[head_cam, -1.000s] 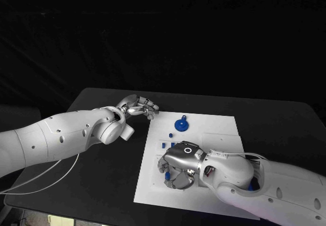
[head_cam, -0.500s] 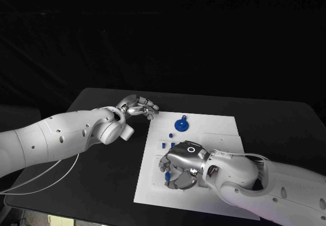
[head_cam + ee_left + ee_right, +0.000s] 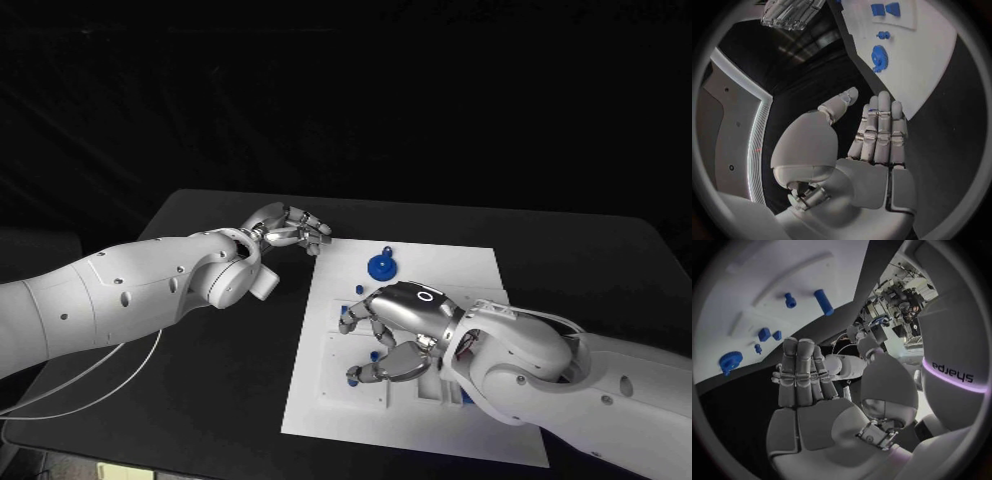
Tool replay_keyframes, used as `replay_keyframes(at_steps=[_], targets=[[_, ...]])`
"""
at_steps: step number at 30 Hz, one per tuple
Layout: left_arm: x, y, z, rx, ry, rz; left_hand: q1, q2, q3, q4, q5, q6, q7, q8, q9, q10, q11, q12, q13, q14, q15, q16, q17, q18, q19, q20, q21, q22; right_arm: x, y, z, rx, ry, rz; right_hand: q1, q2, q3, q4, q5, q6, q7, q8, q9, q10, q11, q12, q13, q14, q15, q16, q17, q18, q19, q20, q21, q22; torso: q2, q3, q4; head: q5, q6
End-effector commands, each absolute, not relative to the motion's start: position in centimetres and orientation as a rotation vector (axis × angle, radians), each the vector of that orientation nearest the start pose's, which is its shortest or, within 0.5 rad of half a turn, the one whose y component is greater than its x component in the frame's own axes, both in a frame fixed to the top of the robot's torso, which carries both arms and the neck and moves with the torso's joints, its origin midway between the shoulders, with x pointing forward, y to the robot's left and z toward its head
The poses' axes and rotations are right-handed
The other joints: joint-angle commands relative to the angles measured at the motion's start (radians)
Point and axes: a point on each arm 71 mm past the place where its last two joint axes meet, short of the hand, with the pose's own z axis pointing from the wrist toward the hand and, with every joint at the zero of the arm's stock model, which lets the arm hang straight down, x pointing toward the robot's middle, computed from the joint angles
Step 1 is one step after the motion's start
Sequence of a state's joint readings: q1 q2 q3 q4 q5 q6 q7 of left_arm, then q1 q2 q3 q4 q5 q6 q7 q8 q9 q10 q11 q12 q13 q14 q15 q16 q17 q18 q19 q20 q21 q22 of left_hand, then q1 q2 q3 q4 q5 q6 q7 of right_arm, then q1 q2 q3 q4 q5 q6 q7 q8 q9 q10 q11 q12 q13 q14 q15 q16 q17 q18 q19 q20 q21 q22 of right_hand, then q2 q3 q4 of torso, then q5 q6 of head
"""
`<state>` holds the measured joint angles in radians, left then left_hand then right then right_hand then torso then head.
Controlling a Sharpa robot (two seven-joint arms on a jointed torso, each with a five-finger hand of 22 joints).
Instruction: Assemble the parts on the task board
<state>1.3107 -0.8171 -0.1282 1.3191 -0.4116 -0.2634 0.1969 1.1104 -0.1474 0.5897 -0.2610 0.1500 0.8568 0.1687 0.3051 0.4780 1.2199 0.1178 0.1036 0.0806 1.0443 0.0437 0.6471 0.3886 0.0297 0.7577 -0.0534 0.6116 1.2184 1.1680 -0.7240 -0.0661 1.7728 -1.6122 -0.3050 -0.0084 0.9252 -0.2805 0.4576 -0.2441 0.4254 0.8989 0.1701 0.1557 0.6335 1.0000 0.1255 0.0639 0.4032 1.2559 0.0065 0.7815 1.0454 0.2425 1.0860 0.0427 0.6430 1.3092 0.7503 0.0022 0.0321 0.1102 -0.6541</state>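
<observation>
blue gear on task board, between empty spread left hand and empty right hand

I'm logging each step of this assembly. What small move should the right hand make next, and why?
Probably raise the right hand and move it away from a small blue piece beside its fingertips. The hand hovers over the white task board holding nothing, and the left hand is off the board, also holding nothing.
</observation>
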Motion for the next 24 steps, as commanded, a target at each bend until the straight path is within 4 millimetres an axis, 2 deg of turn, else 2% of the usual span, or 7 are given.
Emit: replay_keyframes(at_steps=[1,6,11,17,20,21,24], targets=[[53.1,25.3,-17.1,-0.732,1.628,-1.162,-0.007,-0.001,0.000,0.005,-0.005,-0.006,0.000,-0.004,-0.001,-0.004,0.000,-0.006,0.002,0.001,0.005,-0.007,0.002,0.004,0.000,0.003,-0.005,0.001,40.2,-7.5,-16.8,-0.410,1.573,1.143,0.000,-0.010,0.003,0.010,-0.001,-0.004,0.001,-0.003,-0.003,-0.002,0.001,0.002,-0.014,0.000,0.005,0.009,0.002,0.019,-0.005,0.001,0.009,0.021,0.000,0.0004,0.0005,-0.004,0.003],[53.1,25.3,-17.0,-0.731,1.628,-1.164,-0.007,-0.001,0.000,0.005,-0.005,-0.006,0.000,-0.004,-0.001,-0.004,0.000,-0.006,0.002,0.001,0.005,-0.007,0.002,0.004,0.000,0.003,-0.005,0.002,41.9,-9.1,-16.2,-0.176,1.665,1.215,0.026,0.022,0.018,0.010,-0.011,-0.002,0.007,0.001,-0.007,0.035,-0.005,0.016,-0.027,0.005,0.000,0.027,0.004,0.019,0.002,-0.005,0.023,0.022,0.000,0.0002,0.0004,-0.010,0.009],[53.1,25.2,-17.0,-0.730,1.628,-1.166,-0.007,-0.001,0.000,0.005,-0.005,-0.006,0.000,-0.004,-0.001,-0.004,0.000,-0.007,0.002,0.001,0.005,-0.007,0.003,0.004,0.000,0.003,-0.005,0.002,44.3,-12.0,-15.8,-0.093,1.763,1.108,0.059,0.096,0.023,-0.027,-0.089,0.020,0.000,0.015,-0.012,0.174,-0.048,0.093,-0.011,-0.001,-0.040,0.036,-0.005,0.019,-0.007,-0.005,0.033,0.019,-0.001,-0.0009,-0.0002,-0.022,0.016],[53.2,25.0,-17.0,-0.730,1.624,-1.165,-0.007,-0.001,0.000,0.005,-0.005,-0.006,0.000,-0.004,-0.001,-0.004,0.000,-0.007,0.002,0.001,0.005,-0.008,0.003,0.004,0.000,0.003,-0.005,0.002,46.4,-15.9,-16.4,0.056,1.881,0.995,0.059,0.115,0.010,-0.043,-0.124,0.054,-0.027,0.048,0.004,0.216,-0.081,0.277,0.122,-0.016,-0.073,0.042,-0.032,0.019,-0.022,0.007,0.031,0.014,-0.005,-0.0017,-0.0037,-0.046,0.017],[53.2,24.9,-17.1,-0.731,1.625,-1.168,-0.008,-0.002,0.000,0.006,-0.005,-0.006,0.000,-0.004,-0.001,-0.004,0.000,-0.007,0.002,0.001,0.005,-0.008,0.004,0.004,0.000,0.003,-0.005,0.002,46.8,-17.8,-16.6,0.155,1.934,0.964,0.034,0.116,-0.028,-0.036,-0.116,0.072,-0.047,0.087,0.060,0.089,-0.111,0.567,0.370,-0.004,-0.077,0.132,-0.006,0.019,0.015,-0.014,0.069,0.018,-0.009,-0.0033,-0.0050,-0.060,0.018],[53.2,24.9,-17.1,-0.732,1.625,-1.168,-0.008,-0.001,0.000,0.006,-0.005,-0.006,0.000,-0.003,-0.001,-0.004,0.000,-0.007,0.002,0.001,0.005,-0.008,0.004,0.004,0.000,0.003,-0.005,0.002,46.9,-18.2,-16.5,0.179,1.951,0.953,0.040,0.124,-0.023,-0.039,-0.113,0.069,-0.044,0.092,0.074,0.060,-0.106,0.632,0.423,-0.010,-0.090,0.150,0.000,0.019,0.014,-0.020,0.074,0.017,-0.013,-0.0034,-0.0068,-0.063,0.016],[53.3,24.8,-17.1,-0.733,1.625,-1.171,-0.008,-0.001,0.000,0.006,-0.005,-0.006,0.000,-0.003,-0.001,-0.004,0.000,-0.007,0.002,0.001,0.005,-0.008,0.004,0.004,0.000,0.003,-0.005,0.002,47.1,-19.9,-16.4,0.230,2.005,0.895,0.037,0.128,-0.020,-0.036,-0.119,0.053,-0.050,0.086,0.084,0.080,-0.113,0.765,0.505,0.017,-0.102,0.219,0.027,0.019,0.038,-0.027,0.105,0.023,-0.020,-0.0042,-0.0101,-0.074,0.014]])
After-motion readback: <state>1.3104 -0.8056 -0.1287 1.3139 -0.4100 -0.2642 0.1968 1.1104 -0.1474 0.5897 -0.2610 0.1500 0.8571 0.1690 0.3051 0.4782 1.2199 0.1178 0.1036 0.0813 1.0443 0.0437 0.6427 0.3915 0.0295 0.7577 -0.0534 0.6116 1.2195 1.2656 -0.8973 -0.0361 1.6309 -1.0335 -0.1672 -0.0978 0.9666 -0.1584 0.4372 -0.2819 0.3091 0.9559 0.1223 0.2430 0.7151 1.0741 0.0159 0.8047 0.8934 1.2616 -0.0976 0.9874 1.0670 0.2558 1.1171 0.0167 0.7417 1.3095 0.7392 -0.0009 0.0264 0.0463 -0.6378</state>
